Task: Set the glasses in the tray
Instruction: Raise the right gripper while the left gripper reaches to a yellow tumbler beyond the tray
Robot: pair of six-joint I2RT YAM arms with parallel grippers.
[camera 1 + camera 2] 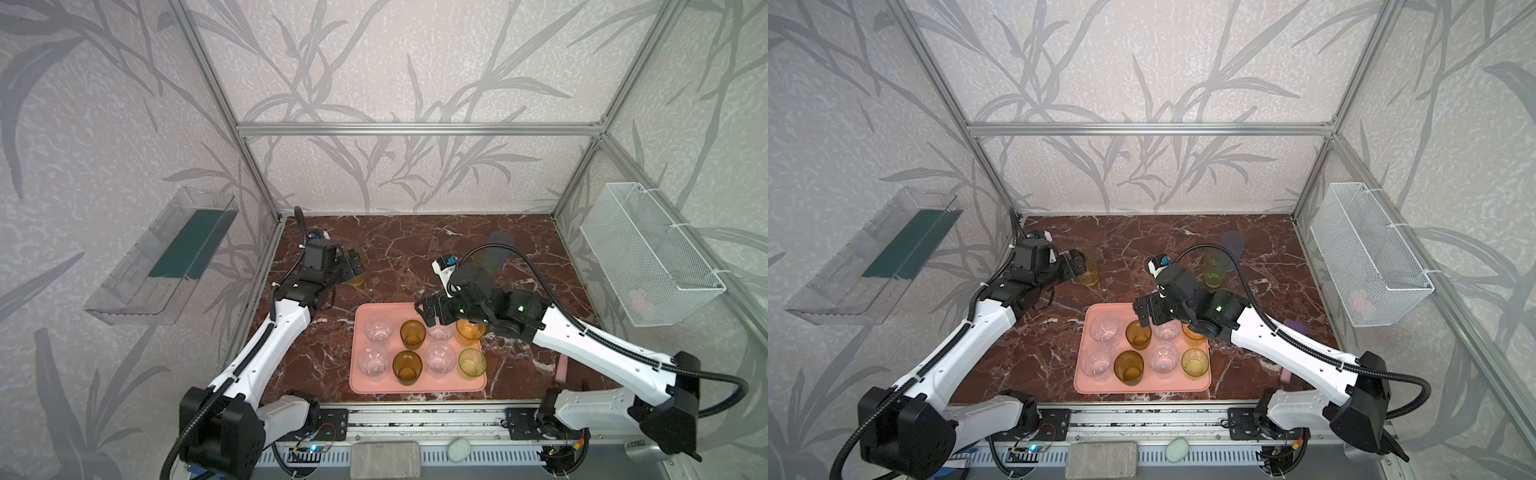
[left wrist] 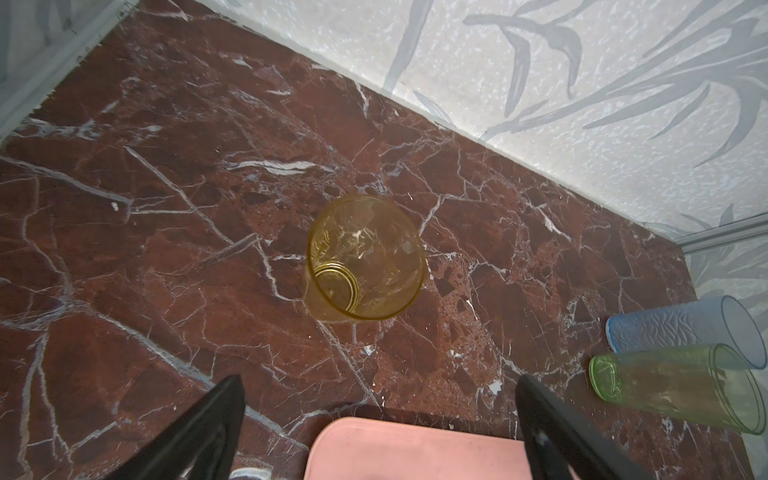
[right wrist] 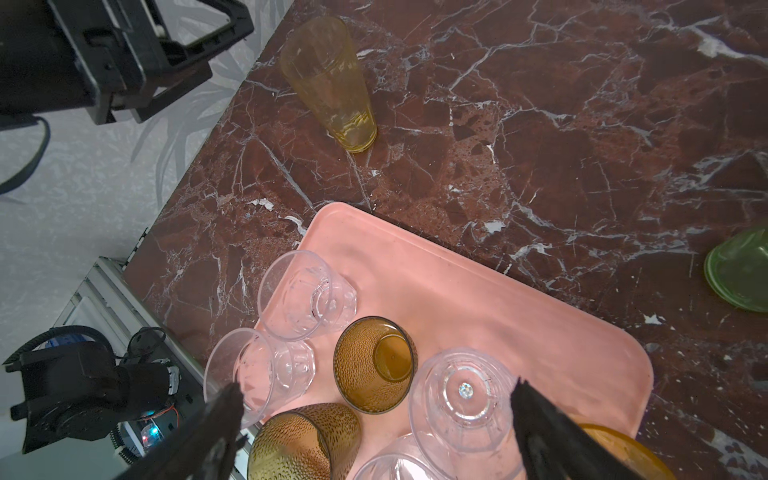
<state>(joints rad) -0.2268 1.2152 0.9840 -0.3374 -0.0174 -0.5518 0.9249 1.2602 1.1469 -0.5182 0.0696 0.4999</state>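
Eight glasses (image 1: 407, 365) are set in the pink tray (image 1: 415, 386); three tall tumblers (image 2: 365, 257) are left. All jaws are held apart.

There were four clear glasses (image 1: 379, 329), two amber glasses (image 1: 412, 333), one orange glass (image 1: 471, 332), one yellow-green glass (image 1: 472, 363), three tall glasses (image 2: 365, 257), one tray (image 1: 365, 313), one wire basket (image 1: 648, 257), one clear bin (image 1: 141, 274)

Looking like a staged robot lab cell. Noting aluminium framing (image 1: 415, 129) holding leaf-print wall panels (image 1: 415, 62), marble-print tabletop (image 1: 415, 249), arm mounting rail (image 1: 424, 417) at six o'clock, wire basket (image 1: 652, 257) at three.
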